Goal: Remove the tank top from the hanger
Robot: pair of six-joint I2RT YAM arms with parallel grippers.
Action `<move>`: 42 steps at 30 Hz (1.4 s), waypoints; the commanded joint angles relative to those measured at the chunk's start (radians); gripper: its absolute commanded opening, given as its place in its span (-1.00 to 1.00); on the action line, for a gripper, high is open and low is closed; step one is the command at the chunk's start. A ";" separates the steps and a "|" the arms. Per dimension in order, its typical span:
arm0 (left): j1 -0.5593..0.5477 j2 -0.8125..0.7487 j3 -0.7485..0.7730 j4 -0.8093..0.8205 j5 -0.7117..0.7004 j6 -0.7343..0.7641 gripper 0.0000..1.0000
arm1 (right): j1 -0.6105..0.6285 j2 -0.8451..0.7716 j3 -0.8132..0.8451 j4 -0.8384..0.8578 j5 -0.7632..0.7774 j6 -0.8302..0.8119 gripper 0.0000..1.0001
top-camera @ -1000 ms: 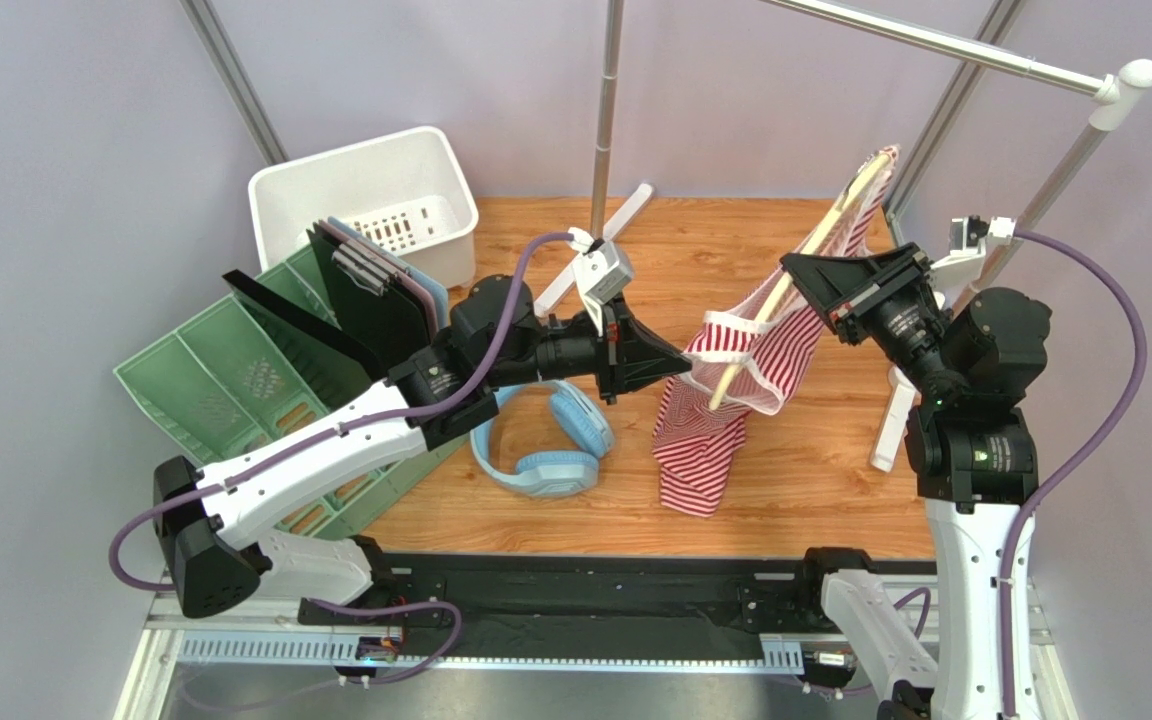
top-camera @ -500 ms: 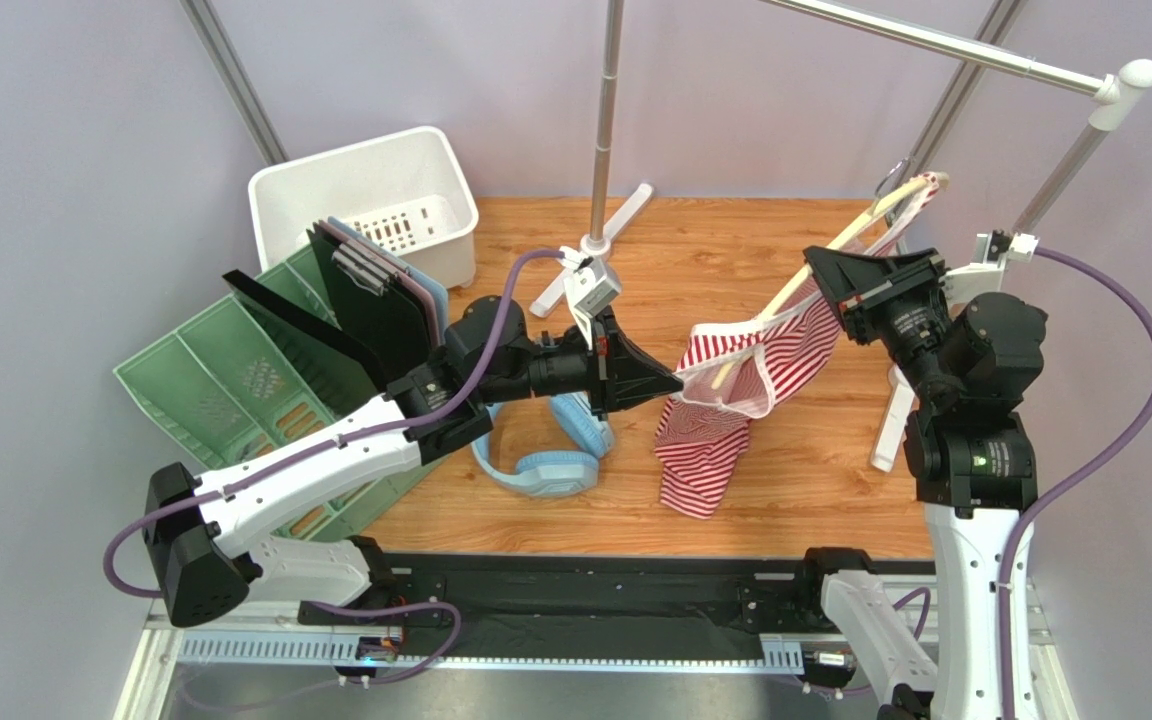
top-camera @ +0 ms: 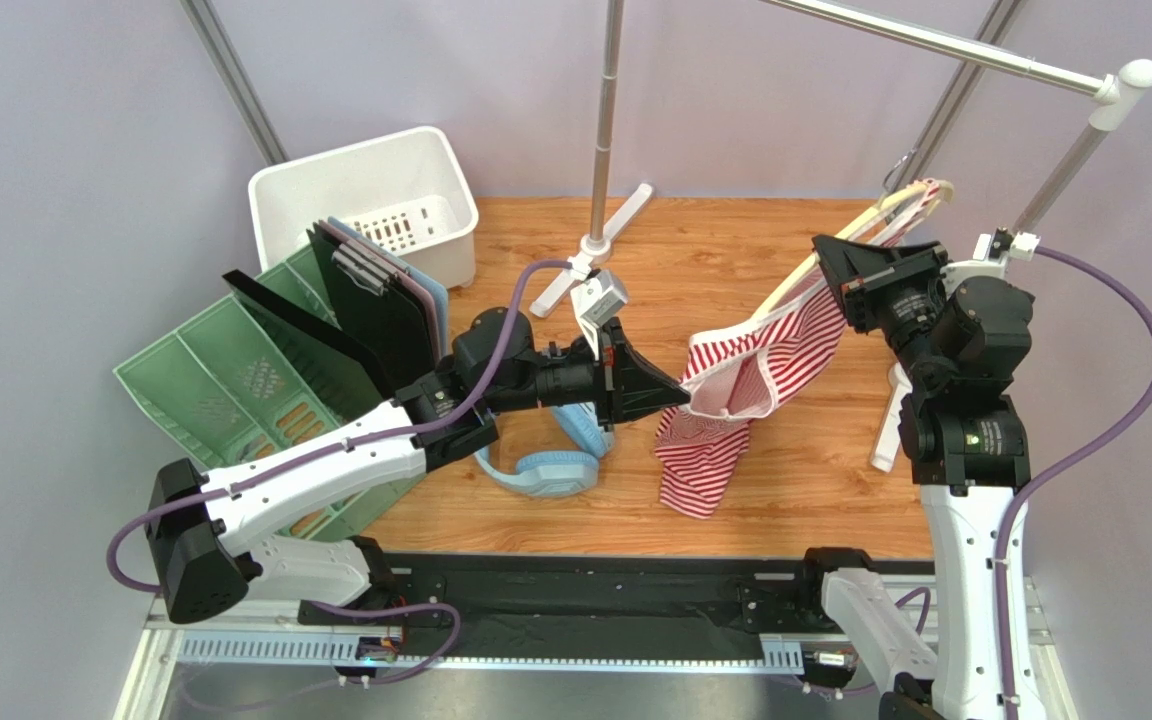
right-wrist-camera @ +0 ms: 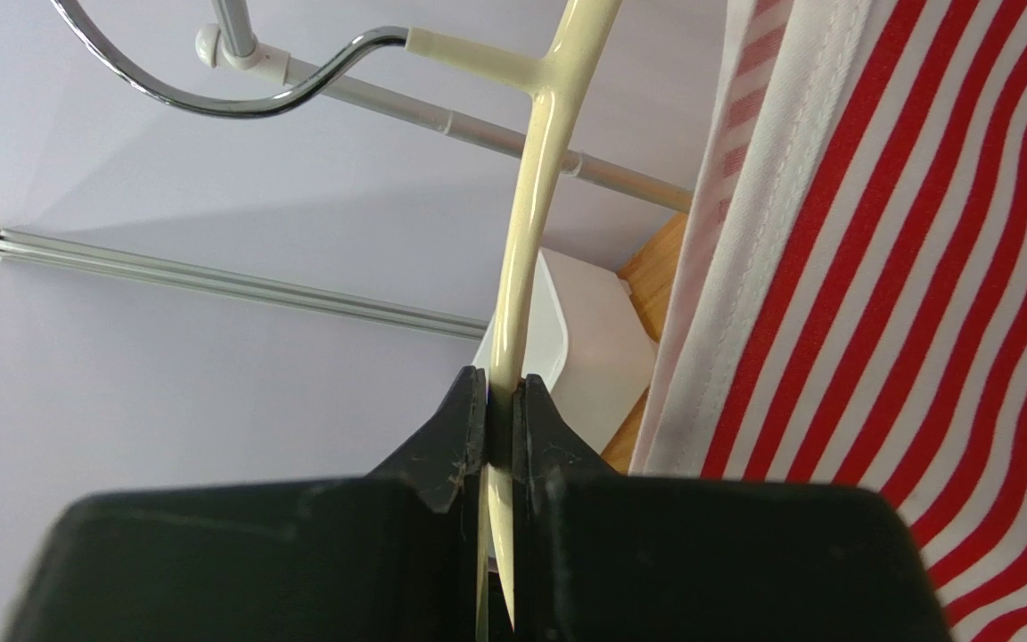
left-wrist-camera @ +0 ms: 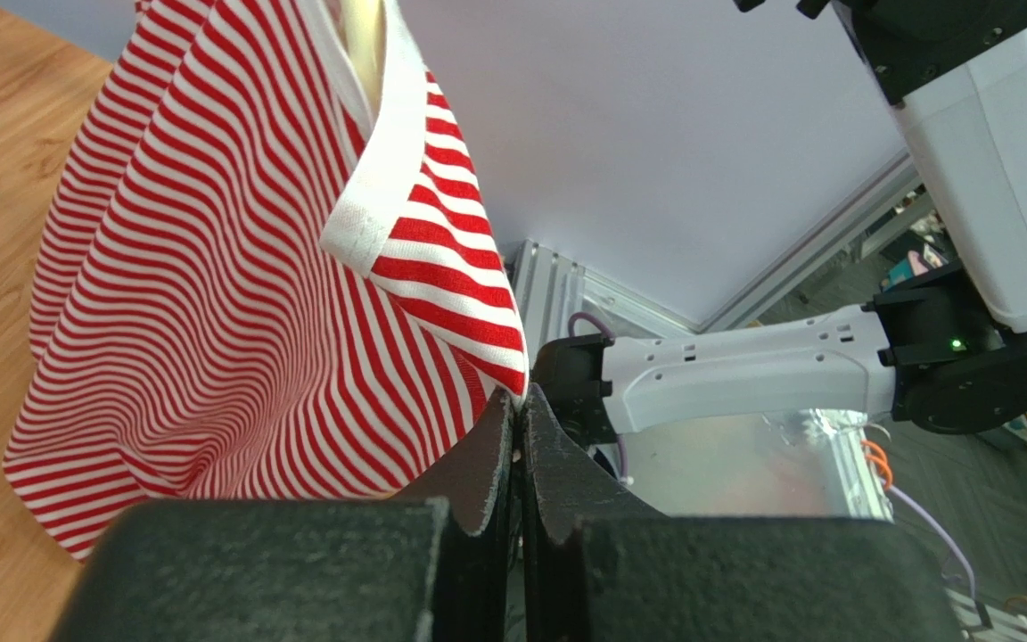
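Two end effectors are clamped shut: the left end effector (left-wrist-camera: 519,401) pinches the top's (top-camera: 755,368) edge, and the right end effector (right-wrist-camera: 503,388) grips the hanger (right-wrist-camera: 532,201). The top hangs above the tabletop (top-camera: 717,255), seemingly half off, its upper end on the hanger. Since a second ago the hanger has drawn up and rightward.

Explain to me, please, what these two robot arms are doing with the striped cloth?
They are taking a tank top off a hanger. The right gripper is shut on the cream hanger and holds it in the air. The left gripper is shut on an edge of the tank top. The top is not off yet: one end of the hanger is inside the cloth, the other end is bare.
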 commanded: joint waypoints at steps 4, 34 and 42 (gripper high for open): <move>-0.014 -0.003 -0.058 -0.002 -0.008 0.000 -1.00 | -0.006 -0.044 0.024 0.124 0.102 0.070 -1.00; 0.029 0.198 0.055 -0.148 -0.134 -0.029 -1.00 | -0.005 -0.142 -0.079 0.196 -0.186 0.337 -1.00; 0.071 0.204 0.089 -0.244 -0.076 -0.030 -0.99 | -0.006 -0.151 -0.112 0.199 -0.209 0.341 -1.00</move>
